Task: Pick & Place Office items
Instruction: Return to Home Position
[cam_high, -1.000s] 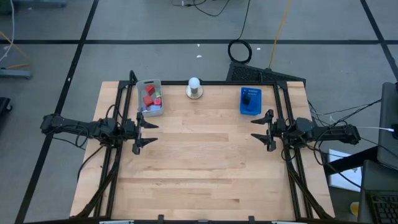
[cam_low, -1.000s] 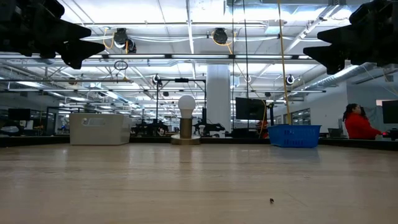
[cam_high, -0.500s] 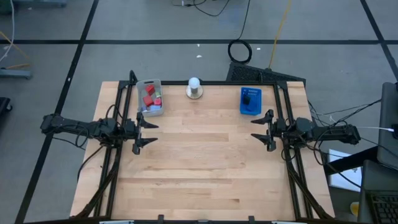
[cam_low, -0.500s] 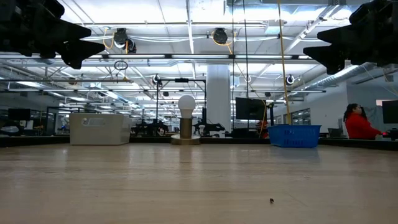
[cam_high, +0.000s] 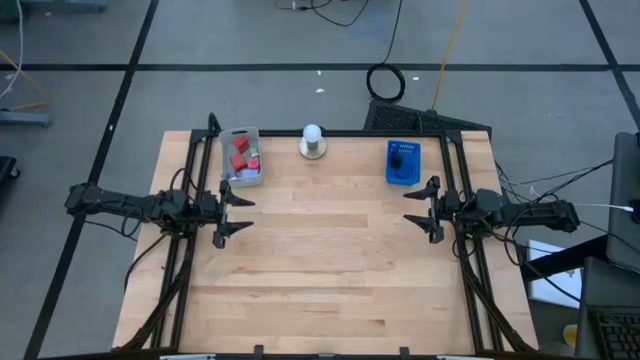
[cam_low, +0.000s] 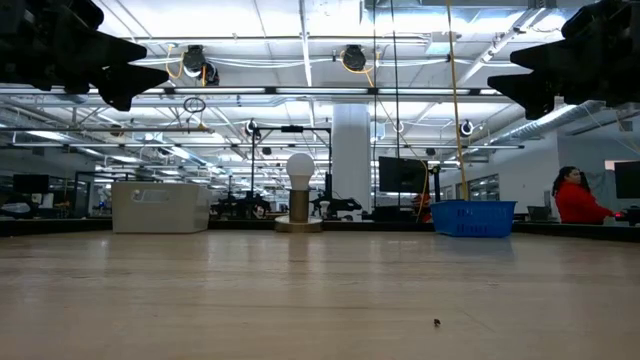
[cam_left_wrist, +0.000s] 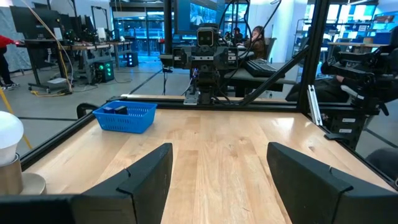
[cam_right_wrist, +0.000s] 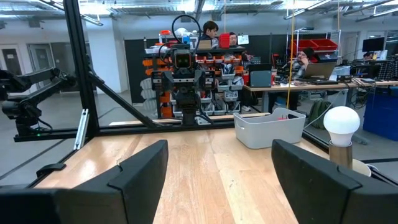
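Both your jaws hang wide and empty.
You have the left jaws at the left edge of the surface, the right jaws opposite; farther back, red blocks in the grey tray; a black item in the blue tray.

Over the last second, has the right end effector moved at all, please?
No. In the high view the right end effector holds the same spot beside the blue tray.
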